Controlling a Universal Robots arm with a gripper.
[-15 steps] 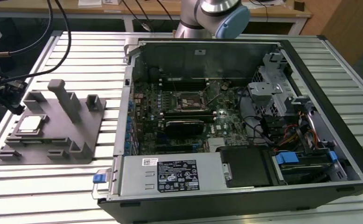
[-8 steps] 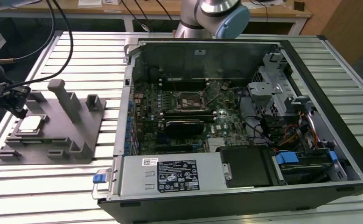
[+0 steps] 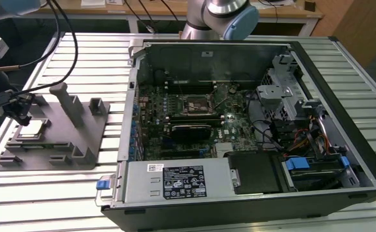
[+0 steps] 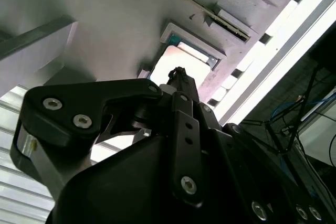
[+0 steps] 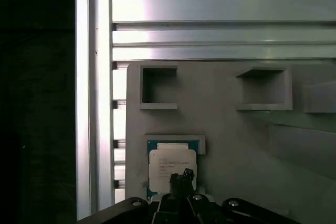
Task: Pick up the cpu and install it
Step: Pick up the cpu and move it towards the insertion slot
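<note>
The cpu (image 3: 35, 128) is a small square chip with a pale metal top. It lies flat in a recess of the grey fixture block (image 3: 78, 140) at the exterior view's left. My gripper (image 3: 19, 116) hangs just above it, beside its far-left corner. In the first wrist view the gripper's dark tip (image 5: 182, 178) overlaps the cpu (image 5: 171, 162), and whether they touch cannot be told. In the second wrist view the tip (image 4: 180, 73) points at the bright cpu (image 4: 181, 60). The black-framed motherboard socket (image 3: 196, 105) sits inside the open computer case (image 3: 317, 72).
The fixture block (image 5: 236, 145) carries an upright post (image 3: 62, 96) and two square pockets (image 5: 158, 85). It rests on a slatted metal table (image 3: 91, 53). Cables (image 3: 65, 34) hang down toward the gripper. The case holds a power supply (image 3: 175, 181) and drive bays (image 3: 284, 96).
</note>
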